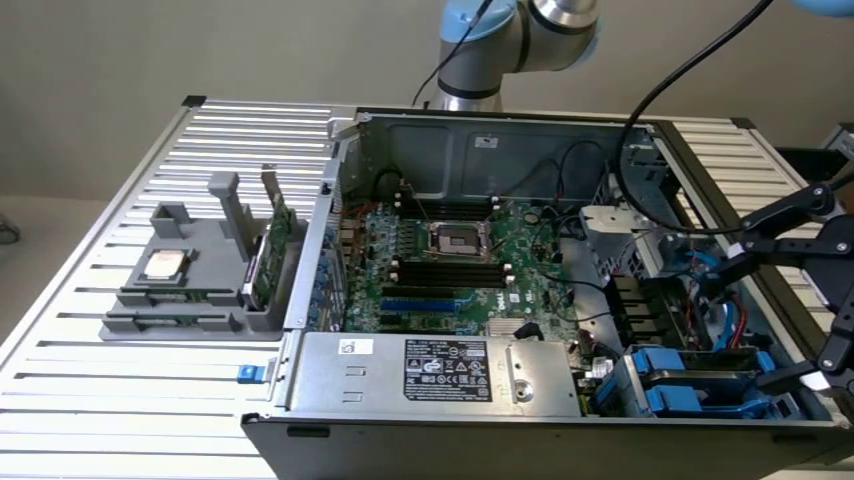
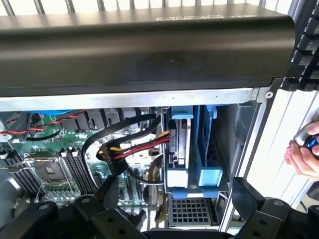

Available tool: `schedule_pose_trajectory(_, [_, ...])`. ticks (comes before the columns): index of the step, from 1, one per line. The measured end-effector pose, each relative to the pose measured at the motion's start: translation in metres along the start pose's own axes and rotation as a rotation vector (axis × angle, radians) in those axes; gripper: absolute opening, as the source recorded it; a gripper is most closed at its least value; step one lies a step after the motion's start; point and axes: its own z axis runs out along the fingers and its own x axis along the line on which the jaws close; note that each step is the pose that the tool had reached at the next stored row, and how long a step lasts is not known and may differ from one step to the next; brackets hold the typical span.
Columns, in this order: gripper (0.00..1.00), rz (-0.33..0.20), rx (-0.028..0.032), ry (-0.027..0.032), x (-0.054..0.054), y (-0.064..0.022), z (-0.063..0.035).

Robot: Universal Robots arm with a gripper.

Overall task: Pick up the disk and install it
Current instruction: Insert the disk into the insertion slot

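Note:
The disk [image 1: 701, 385] lies in its blue carrier inside the drive bay, at the near corner of the open computer case [image 1: 400, 445] on the exterior view's right. In the wrist view the disk [image 2: 180, 144] shows edge-on between blue carrier rails, with red, yellow and black cables running up to its side. My gripper [image 1: 785, 308] hangs just beside the case's wall, near that bay. Its black fingers are spread wide and hold nothing. In the wrist view the gripper [image 2: 175, 191] has one black finger [image 2: 102, 204] on each side of the bay, apart from the disk.
A grey fixture [image 1: 187, 310] on the slatted table at the exterior view's left holds a small silver chip [image 1: 164, 265] and a green card [image 1: 276, 255]. The power supply [image 1: 441, 370] and motherboard [image 1: 454, 270] fill the case. A person's hand [image 2: 305, 154] is beside the case.

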Motion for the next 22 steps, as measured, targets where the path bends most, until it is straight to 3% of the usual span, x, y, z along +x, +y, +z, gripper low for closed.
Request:
schedule_pose_trajectory(7, [0.99, 0.000, 0.0000, 0.0002, 0.000, -0.0073, -0.0079])
schedule_pose_trajectory(13, [0.99, 0.000, -0.0001, 0.0000, -0.001, -0.0218, 0.0001])
schedule_pose_trajectory(14, [0.99, 0.000, -0.0030, 0.0001, -0.001, -0.0256, 0.0023])
schedule_pose_trajectory(15, [0.99, 0.000, -0.0148, 0.0008, -0.002, -0.0291, 0.0045])
schedule_pose_trajectory(16, [0.99, -0.001, -0.0316, 0.0019, -0.002, -0.0316, 0.0060])
schedule_pose_trajectory(19, [0.96, -0.002, -0.0848, 0.0048, -0.002, -0.0379, 0.0097])
schedule_pose_trajectory(21, [0.84, -0.002, -0.1224, 0.0070, -0.002, -0.0420, 0.0123])
schedule_pose_trajectory(22, [0.84, -0.003, -0.1388, 0.0078, -0.002, -0.0440, 0.0134])
